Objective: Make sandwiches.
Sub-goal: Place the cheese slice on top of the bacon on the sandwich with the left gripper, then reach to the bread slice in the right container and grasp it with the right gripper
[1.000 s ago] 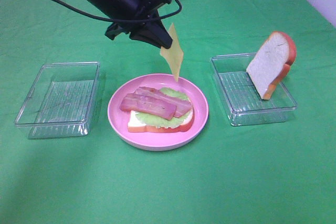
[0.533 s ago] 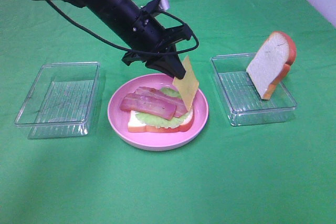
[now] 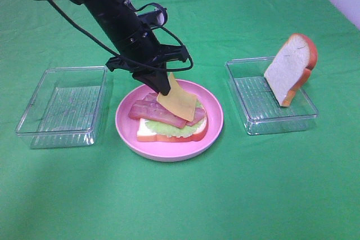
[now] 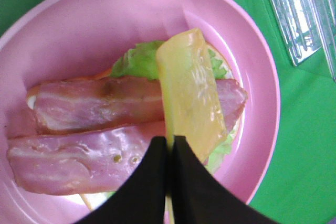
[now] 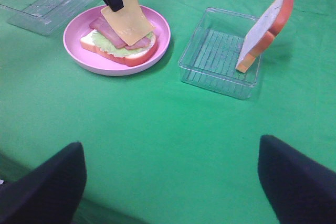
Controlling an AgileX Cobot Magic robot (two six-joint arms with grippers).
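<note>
On the pink plate (image 3: 169, 155) lies an open sandwich: a white bread slice (image 3: 147, 132), green lettuce (image 3: 171, 129) and two bacon strips (image 3: 154, 113). My left gripper (image 3: 163, 89) is shut on one corner of the yellow cheese square (image 3: 179, 101), which rests tilted on the bacon. The left wrist view shows the shut gripper (image 4: 170, 140) pinching the cheese (image 4: 191, 93) over the bacon (image 4: 94, 103). A second bread slice (image 3: 289, 68) leans upright in the right clear tray (image 3: 253, 122). My right gripper (image 5: 170, 182) hangs open near the table's front, away from everything.
An empty clear tray (image 3: 62, 105) sits left of the plate. Green cloth covers the whole table. The left arm and its cable reach in from the back left, over the plate's far rim.
The left gripper came down and toward the plate's middle with the cheese. The cheese hung on edge above the plate; now it lies tilted on the bacon.
</note>
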